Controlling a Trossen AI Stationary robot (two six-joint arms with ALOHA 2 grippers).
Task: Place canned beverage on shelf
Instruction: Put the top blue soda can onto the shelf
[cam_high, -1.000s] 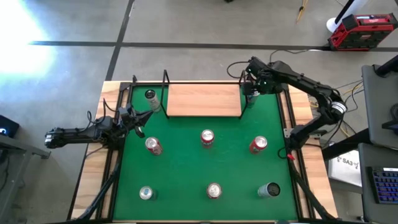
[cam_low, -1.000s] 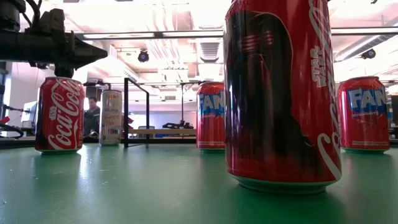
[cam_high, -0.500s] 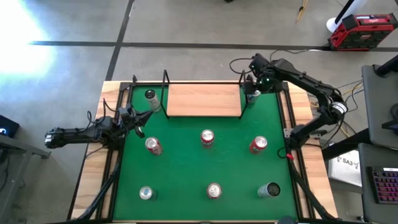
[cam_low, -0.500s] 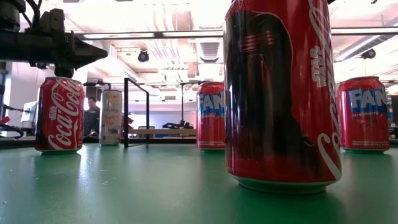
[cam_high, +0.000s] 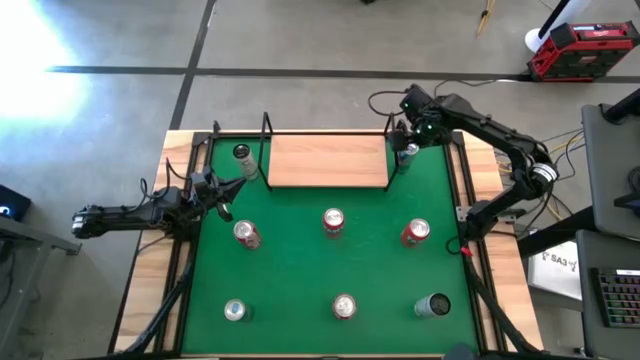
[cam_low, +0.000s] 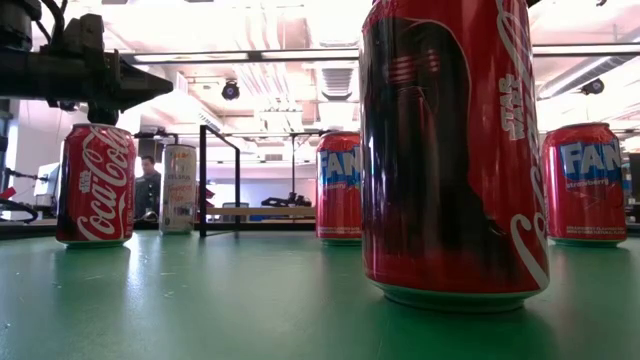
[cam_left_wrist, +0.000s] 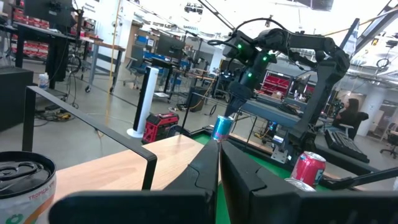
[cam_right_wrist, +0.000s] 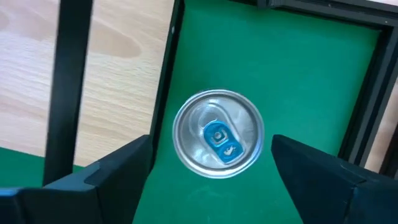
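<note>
The right gripper (cam_high: 405, 150) is shown poised directly above a blue-tabbed can (cam_right_wrist: 217, 134), its fingers (cam_right_wrist: 118, 168) spread wide on either side of the lid and not touching it. The can is seen standing upright on the green mat (cam_high: 300, 275), just beside the right-hand black upright of the shelf (cam_high: 328, 161), whose light wooden board carries nothing. The left gripper (cam_high: 222, 190) is held at the mat's left edge, jaws pressed together and empty, near a red can (cam_high: 246, 234).

Risks are judged as follows. If the descent is off-centre, the can may be tipped by one finger or pushed against the upright. If the fingers close too high on the rim, the smooth can may slip during lifting. During transfer, the can may be struck against the thin black frame, which stands very close to it.

The work surface is a green mat laid on a pale wooden table (cam_high: 505, 290) and bordered by dark rails; further upright cans are spread over it, well apart. Beyond the table, a workshop with shelving, desks and bright ceiling lights is visible, and a seated person (cam_left_wrist: 349, 115) is seen far off.
</note>
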